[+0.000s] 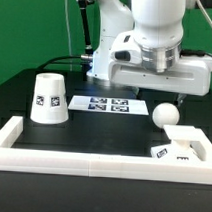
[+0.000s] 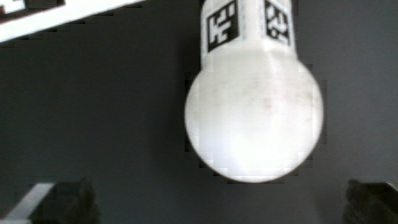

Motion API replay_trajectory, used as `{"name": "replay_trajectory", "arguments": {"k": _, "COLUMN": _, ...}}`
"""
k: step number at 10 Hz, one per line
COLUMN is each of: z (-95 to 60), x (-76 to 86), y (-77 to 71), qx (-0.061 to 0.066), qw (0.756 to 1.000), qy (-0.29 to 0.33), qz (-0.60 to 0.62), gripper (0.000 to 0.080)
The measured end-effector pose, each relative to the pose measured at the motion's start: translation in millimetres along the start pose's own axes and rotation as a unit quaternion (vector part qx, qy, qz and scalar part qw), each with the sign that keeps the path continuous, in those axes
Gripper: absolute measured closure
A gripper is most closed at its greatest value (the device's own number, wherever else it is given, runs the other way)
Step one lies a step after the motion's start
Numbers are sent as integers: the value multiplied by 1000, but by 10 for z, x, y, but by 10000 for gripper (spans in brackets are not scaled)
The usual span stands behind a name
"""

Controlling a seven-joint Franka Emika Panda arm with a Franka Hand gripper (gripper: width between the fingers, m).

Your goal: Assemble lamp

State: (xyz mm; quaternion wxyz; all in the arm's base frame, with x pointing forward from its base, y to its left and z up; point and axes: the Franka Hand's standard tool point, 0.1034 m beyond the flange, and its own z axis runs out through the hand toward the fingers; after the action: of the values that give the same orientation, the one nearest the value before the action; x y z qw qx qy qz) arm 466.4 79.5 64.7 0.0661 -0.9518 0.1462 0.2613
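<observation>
Lamp base [image 1: 180,149] sits by the near edge of the bench [image 1: 103,132], bulb [image 1: 167,116] loose just behind it under the wide-open pincer [image 2: 214,203], so I'd say bulb pickup: drop down, straddle it, squeeze.

shade [image 1: 47,97] at the exterior view's left, bulb [image 1: 167,116] right, base [image 1: 182,149] before bulb

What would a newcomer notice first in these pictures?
Most striking is the round white bulb, which fills the wrist view and rests on the black table toward the exterior view's right. The open gripper hangs above it, holding nothing. The tapered shade stands at the exterior view's left, and the flat base lies near its front right corner.
</observation>
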Motion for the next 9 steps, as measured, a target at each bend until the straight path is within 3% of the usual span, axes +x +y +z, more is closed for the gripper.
{"name": "replay_trajectory", "arguments": {"k": 1, "z": 17, "x": 17, "y": 2, "qx": 5, "qw": 1000, "qy": -15, "qz": -8, "gripper": 101}}
{"name": "replay_trajectory", "arguments": {"k": 2, "z": 44, "x": -45, "y": 38, "qx": 2, "qw": 998, "qy": -61, "qz": -5, "gripper": 101}}
{"name": "replay_trajectory", "arguments": {"k": 4, "z": 75, "x": -19, "y": 47, "qx": -2, "qw": 992, "qy": -122, "qz": -1, "gripper": 101}}
{"name": "replay_trajectory", "arguments": {"k": 6, "z": 68, "x": -56, "y": -117, "qx": -5, "qw": 992, "qy": -124, "qz": -12, "gripper": 101}}
{"name": "replay_trajectory", "arguments": {"k": 9, "z": 141, "x": -42, "y": -169, "qx": -6, "qw": 993, "qy": -119, "qz": -16, "gripper": 101}}
